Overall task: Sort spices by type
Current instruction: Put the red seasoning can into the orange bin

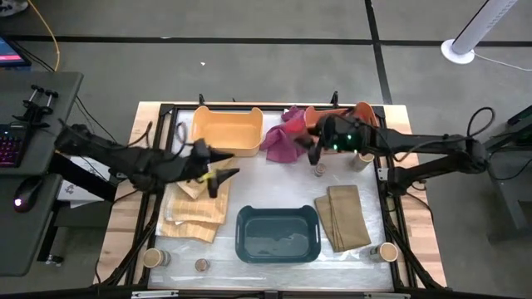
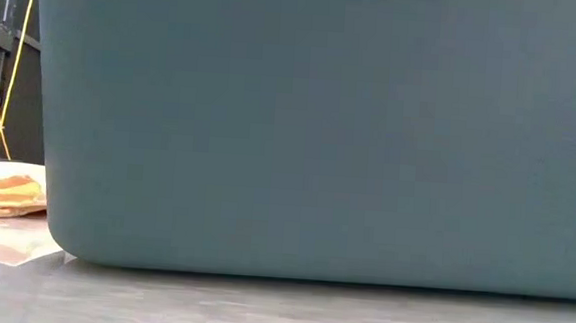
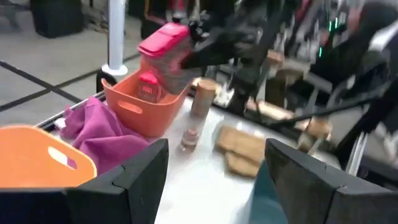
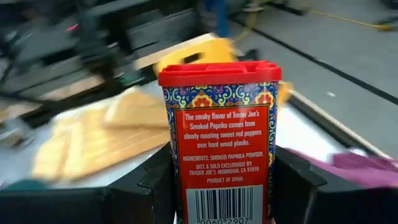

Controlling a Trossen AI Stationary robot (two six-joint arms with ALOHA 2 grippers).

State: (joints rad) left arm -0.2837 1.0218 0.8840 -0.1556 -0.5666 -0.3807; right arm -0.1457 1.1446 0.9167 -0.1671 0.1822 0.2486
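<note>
The bench (image 1: 249, 124) carries three bins. A teal bin (image 1: 278, 234) sits at the middle of the near edge, a yellow-orange bin (image 1: 226, 129) at the far edge left of centre, and an orange bin (image 1: 366, 115) near the far right corner that already holds a red tin.

The right gripper (image 4: 221, 180) is clamped on a smoked paprika tin (image 4: 219, 137), held upright with its long axis vertical and its red lid on top. In the high view that gripper hovers just beside the orange bin, on its left, so the matching tin lies a short way to the right. This arm is clearly the nearer one.

A magenta cloth (image 1: 283, 137) is bunched between the two far bins, and a tiny jar (image 1: 318, 171) and a tan cylinder (image 1: 359, 160) stand on the bench under that path; a low sweep could knock them.

The left gripper (image 3: 214, 180) hangs open and empty over a folded tan cloth (image 1: 195, 212) on the left side. More cylinders stand at the near corners.
</note>
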